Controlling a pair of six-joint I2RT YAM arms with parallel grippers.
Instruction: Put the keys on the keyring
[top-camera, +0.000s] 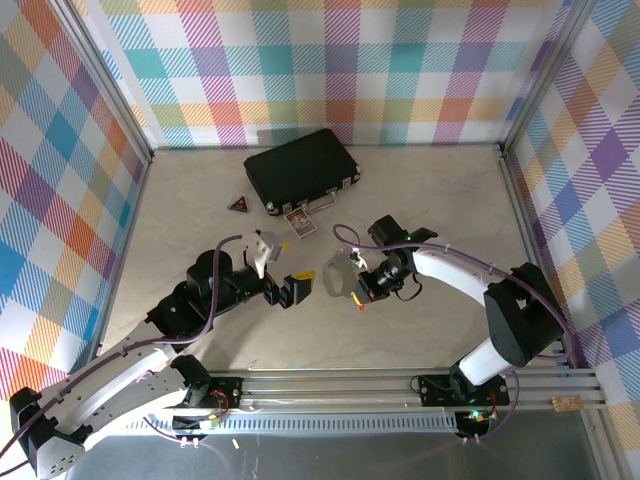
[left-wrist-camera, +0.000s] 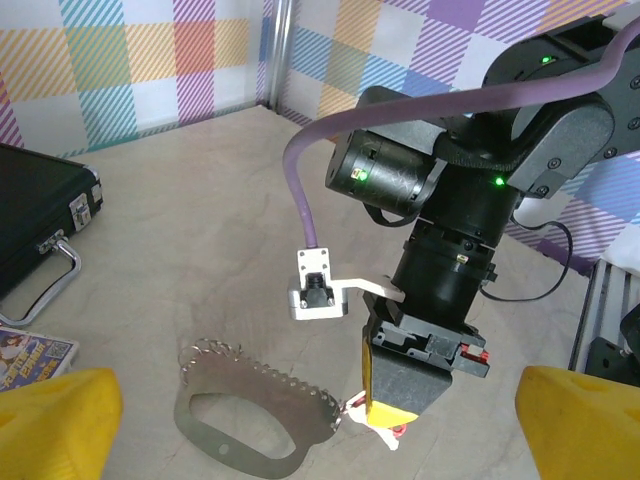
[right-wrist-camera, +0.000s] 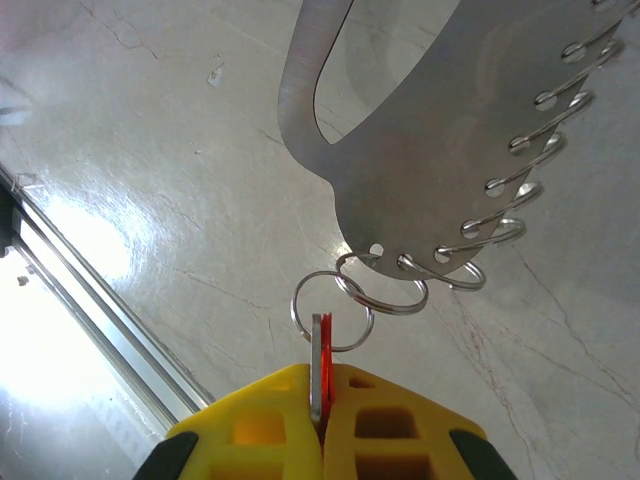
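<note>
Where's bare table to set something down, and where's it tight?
Free: far right, between the black case and the right wall; far left, between the red badge and the left wall; near-centre strip just beyond the rail. Crowded: centre, where the left gripper, the right gripper pinching the key, the keyring and the picture card cluster.

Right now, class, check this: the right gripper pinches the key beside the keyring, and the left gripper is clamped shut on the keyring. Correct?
Not quite. The left gripper is open and holds nothing: the left wrist view shows its yellow fingers wide apart, clear of the keyring. The right gripper does pinch the key beside it.
</note>
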